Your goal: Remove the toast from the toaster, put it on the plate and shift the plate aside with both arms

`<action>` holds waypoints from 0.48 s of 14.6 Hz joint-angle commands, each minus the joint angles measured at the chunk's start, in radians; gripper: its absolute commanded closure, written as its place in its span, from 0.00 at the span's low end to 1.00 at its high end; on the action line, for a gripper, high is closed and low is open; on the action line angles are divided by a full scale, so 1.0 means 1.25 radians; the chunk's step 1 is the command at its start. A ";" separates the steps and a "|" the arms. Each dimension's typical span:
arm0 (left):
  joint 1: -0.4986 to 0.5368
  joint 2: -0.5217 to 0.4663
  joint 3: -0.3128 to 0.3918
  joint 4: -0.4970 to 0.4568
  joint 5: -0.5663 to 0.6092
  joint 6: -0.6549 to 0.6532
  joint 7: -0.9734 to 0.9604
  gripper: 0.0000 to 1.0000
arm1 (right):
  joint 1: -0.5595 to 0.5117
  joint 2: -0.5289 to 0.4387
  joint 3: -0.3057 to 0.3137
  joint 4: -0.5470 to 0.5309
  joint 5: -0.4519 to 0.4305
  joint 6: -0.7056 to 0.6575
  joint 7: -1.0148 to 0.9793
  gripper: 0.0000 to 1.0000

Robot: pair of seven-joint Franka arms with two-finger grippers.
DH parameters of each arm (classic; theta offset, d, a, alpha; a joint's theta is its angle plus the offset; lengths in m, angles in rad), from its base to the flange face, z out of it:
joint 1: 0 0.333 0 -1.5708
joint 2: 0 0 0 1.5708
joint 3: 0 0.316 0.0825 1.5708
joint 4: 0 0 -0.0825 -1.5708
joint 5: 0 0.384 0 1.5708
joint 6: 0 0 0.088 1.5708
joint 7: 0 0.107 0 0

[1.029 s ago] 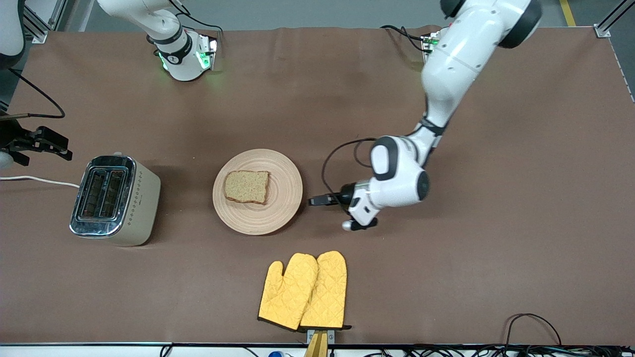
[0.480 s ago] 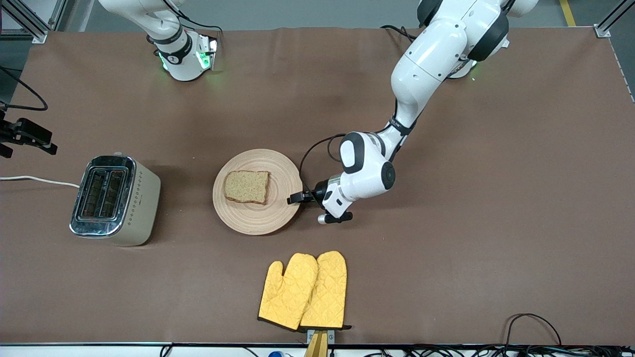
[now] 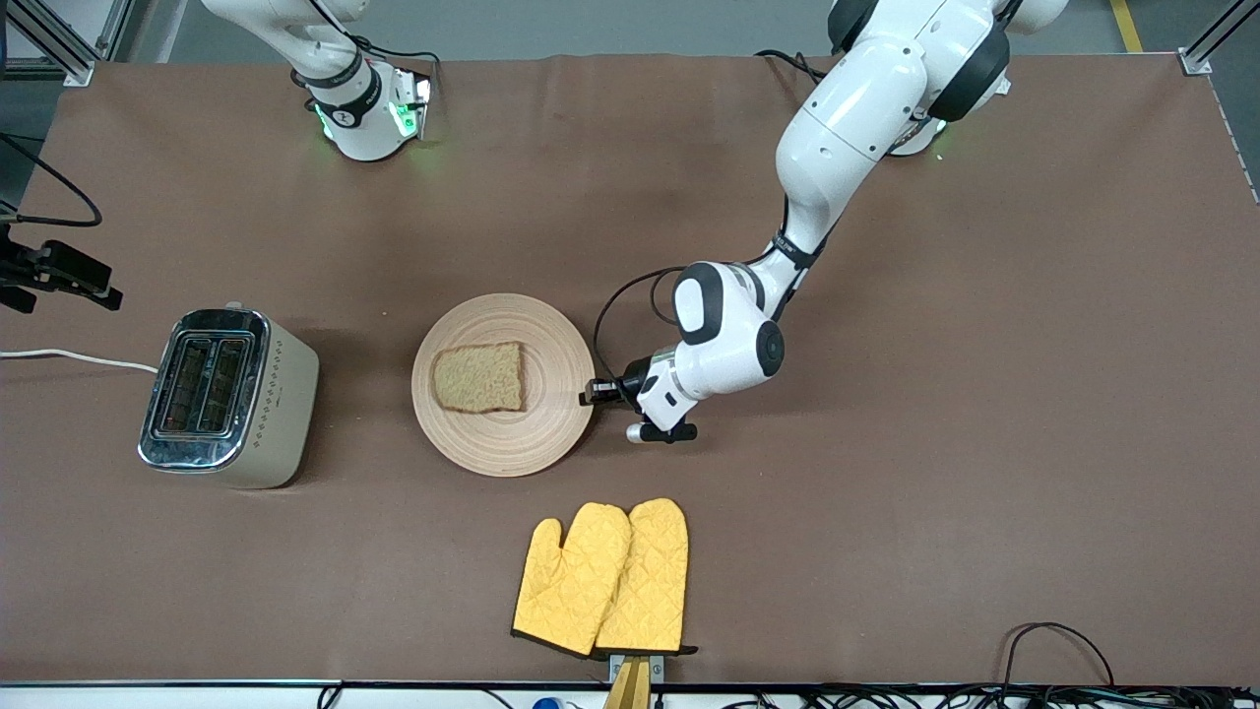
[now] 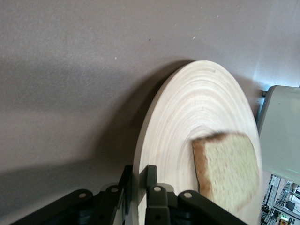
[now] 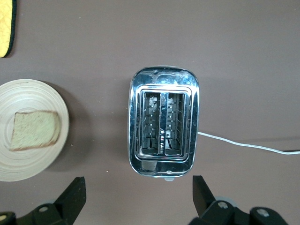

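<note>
The plate [image 3: 503, 385] is lifted at least partly off the brown table [image 3: 886, 512] with the toast [image 3: 478, 378] lying flat in it, toward the toaster's side of the plate's middle; in the left wrist view the same plate [image 4: 187, 140] carries the slice [image 4: 228, 169] on its pale ringed surface. The left gripper [image 3: 594, 392] is at the plate's rim on the side toward the left arm's end of the table, and the left wrist view shows the left gripper [image 4: 138, 180] with its two fingers [image 4: 151, 174] pinched together on that rim (one on each face of the edge). The toaster [image 3: 224, 396] stands beside the plate toward the right arm's end; both of its slots are vacant in the right wrist view [image 5: 163, 123]; no lettering on it can be read. The right gripper [image 5: 138, 197] hangs over the table by the toaster, fingers [image 5: 75, 192] spread wide apart, holding nothing. Yellow oven mitts [image 3: 604, 578] lie nearer the front camera than the plate.
</note>
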 commanded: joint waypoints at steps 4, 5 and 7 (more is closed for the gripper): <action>0.009 -0.081 0.006 -0.043 -0.001 -0.027 0.024 1.00 | -0.029 0.004 0.047 0.016 -0.014 -0.016 0.023 0.00; 0.020 -0.109 0.012 -0.060 0.000 -0.056 0.026 1.00 | -0.029 0.004 0.047 0.016 -0.013 -0.016 0.023 0.00; 0.060 -0.174 0.008 -0.124 0.036 -0.072 0.086 1.00 | -0.029 0.004 0.047 0.015 -0.011 -0.017 0.024 0.00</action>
